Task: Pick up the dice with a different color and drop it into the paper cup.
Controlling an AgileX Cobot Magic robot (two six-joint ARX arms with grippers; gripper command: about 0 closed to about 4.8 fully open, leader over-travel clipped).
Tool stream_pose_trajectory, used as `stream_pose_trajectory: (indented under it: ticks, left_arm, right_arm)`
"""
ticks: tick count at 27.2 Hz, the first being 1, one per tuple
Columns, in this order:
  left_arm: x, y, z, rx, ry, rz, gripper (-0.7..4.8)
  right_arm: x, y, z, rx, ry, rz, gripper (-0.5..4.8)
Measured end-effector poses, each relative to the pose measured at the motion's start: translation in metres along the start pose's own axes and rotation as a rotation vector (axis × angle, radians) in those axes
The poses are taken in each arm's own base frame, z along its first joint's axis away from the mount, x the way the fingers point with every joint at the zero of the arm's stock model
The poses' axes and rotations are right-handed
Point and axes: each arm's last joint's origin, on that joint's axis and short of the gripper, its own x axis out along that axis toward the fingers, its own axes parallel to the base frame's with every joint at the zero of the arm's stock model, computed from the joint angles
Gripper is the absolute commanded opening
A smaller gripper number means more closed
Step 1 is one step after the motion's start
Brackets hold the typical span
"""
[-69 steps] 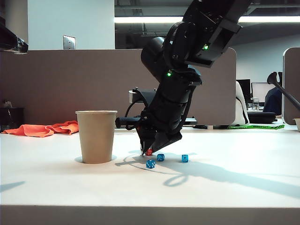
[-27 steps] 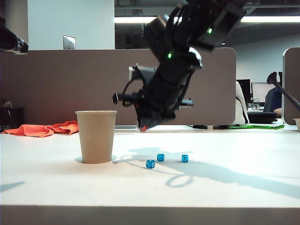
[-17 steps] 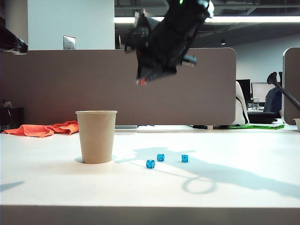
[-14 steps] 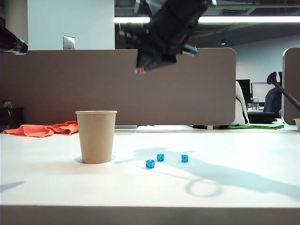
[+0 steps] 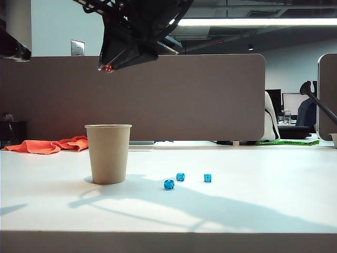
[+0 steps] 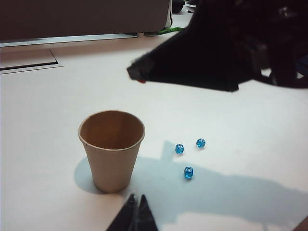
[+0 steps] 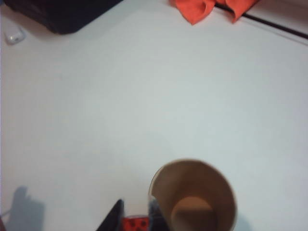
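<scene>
Right claw [image 5: 108, 68] high above the worktop [image 5: 253, 205], over the paper cup [image 5: 108, 153], clenched on the red die [image 5: 108, 68]: tiny cube, white pips, pinched between the dark fingertips [image 7: 115, 217]. Seen from the right wrist, the die [image 7: 135, 224] sits just beside the cup's open mouth [image 7: 194, 201]. Cup plain tan-brown, tapered, rolled rim, upright, empty inside. Three blue dice [image 5: 169, 184] of like size lie on the worktop near the cup's base, apart from each other. Left claw [image 6: 134, 217] also high, away from the cup, tips pressed together, holding nothing. Orange cloth [image 5: 50, 145] far behind.
</scene>
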Motion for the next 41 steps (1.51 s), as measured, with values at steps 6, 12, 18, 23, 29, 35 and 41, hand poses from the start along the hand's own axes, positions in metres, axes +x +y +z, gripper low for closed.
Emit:
stream_pose_trajectory:
  ticks: [6, 12, 18, 23, 29, 35, 41]
  left_arm:
    - [0.0, 0.0, 0.0, 0.0, 0.002, 0.003, -0.06]
    - [0.0, 0.0, 0.0, 0.0, 0.002, 0.004, -0.06]
    - [0.0, 0.0, 0.0, 0.0, 0.003, 0.006, -0.06]
    - [0.0, 0.0, 0.0, 0.0, 0.003, 0.017, -0.06]
    - [0.0, 0.001, 0.0, -0.001, 0.004, 0.018, -0.06]
    - [0.0, 0.001, 0.0, -0.001, 0.004, 0.017, -0.06]
    - [0.0, 0.0, 0.0, 0.0, 0.004, 0.017, -0.06]
  right_arm:
    - [0.001, 0.008, -0.007, -0.009, 0.058, 0.012, 0.44]
    - [0.008, 0.007, -0.013, -0.009, 0.081, 0.008, 0.44]
    - [0.018, 0.005, -0.018, -0.008, 0.09, 0.006, 0.44]
    - [0.024, 0.005, -0.017, -0.009, 0.05, 0.012, 0.44]
    - [0.033, 0.004, -0.025, -0.009, 0.073, 0.007, 0.45]
    - [0.037, 0.001, -0.025, -0.008, 0.047, -0.037, 0.45]
    - [0.04, 0.0, -0.027, -0.008, 0.055, -0.045, 0.69]
